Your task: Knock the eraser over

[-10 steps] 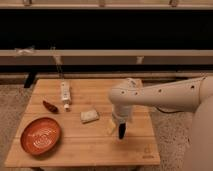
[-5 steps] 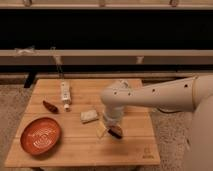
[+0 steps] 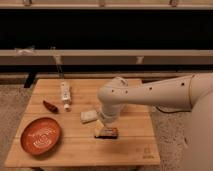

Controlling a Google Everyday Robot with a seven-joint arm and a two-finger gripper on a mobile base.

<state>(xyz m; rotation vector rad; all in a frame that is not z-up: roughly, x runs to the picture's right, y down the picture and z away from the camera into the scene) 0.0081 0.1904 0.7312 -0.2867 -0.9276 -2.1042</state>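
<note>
The eraser is a small slab with a tan-yellow face and a dark edge. It lies near the front middle of the wooden table. My gripper hangs from the white arm that reaches in from the right. It is right over the eraser's left end. The wrist hides most of the gripper.
A pale whitish pad lies just left of the gripper. A dark red chili-shaped thing, a white tube-like object and an orange plate are on the table's left half. A dark shelf wall stands behind the table.
The arm has swung left along the table's front. The dark upright piece under the gripper now shows as a slab with its tan face visible, low on the table.
</note>
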